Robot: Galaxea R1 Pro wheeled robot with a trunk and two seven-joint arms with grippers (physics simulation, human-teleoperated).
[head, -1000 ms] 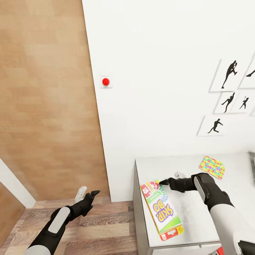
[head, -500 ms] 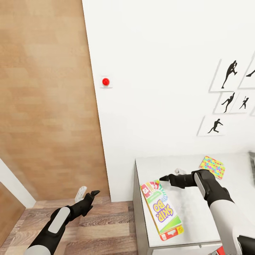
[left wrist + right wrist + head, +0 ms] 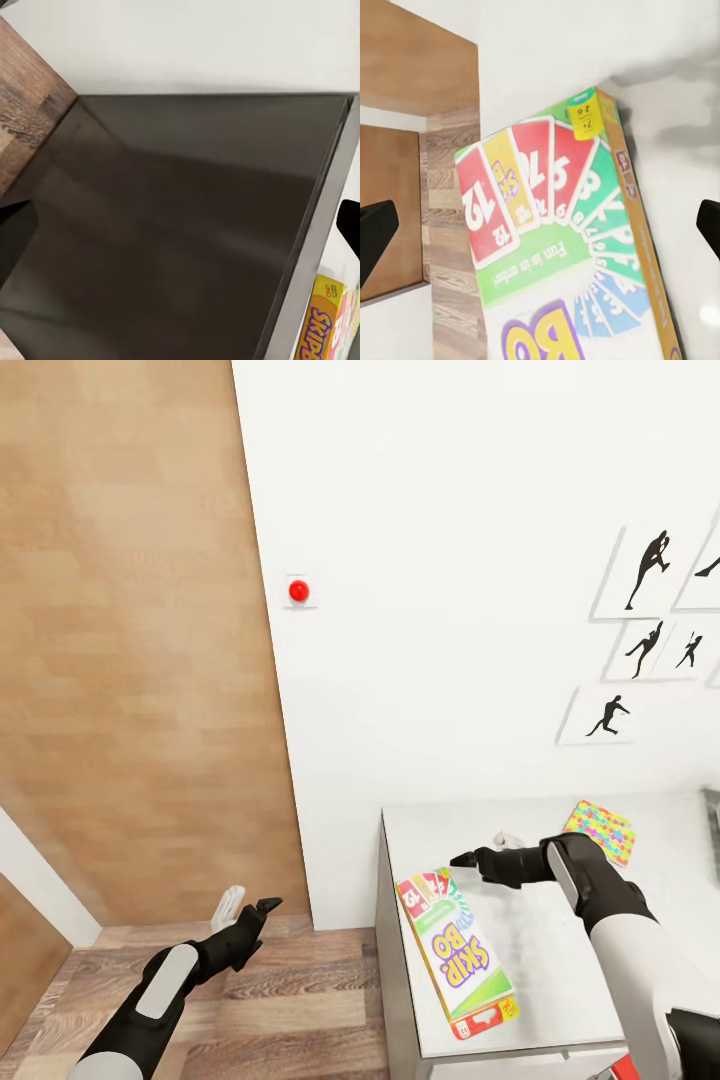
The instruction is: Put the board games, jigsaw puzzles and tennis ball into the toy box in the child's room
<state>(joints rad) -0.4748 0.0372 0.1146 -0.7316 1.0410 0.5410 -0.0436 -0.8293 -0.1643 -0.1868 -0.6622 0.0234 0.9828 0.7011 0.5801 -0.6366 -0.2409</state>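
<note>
In the head view the light grey counter (image 3: 600,920) fills the lower right of the frame, its left edge a straight drop to the wood-plank floor (image 3: 300,1000). The Skip-Bo box (image 3: 457,956) lies flat along that left edge, its long side close to the rim and its near corner almost at the front edge. To the right of the box the counter top is bare, an open stretch up to the jigsaw puzzle (image 3: 599,832), which lies flat near the white wall (image 3: 450,610) at right centre.

The right pincer (image 3: 481,852) hovers over the counter just beyond the far end of the box, apart from it, fingers spread and holding nothing. In the right wrist view the box's card-printed end (image 3: 562,225) sits between the two dark fingertips (image 3: 373,232), which stand wide at the frame's edges.

The left pincer (image 3: 248,907) hangs over the floor at lower left, well clear of the counter, parted and empty.

A grey object is cut off at the right frame edge; what it is cannot be told. The left wrist view is mostly a dark shaded panel, hard to read, with a sliver of the box (image 3: 324,324) at its lower right.
</note>
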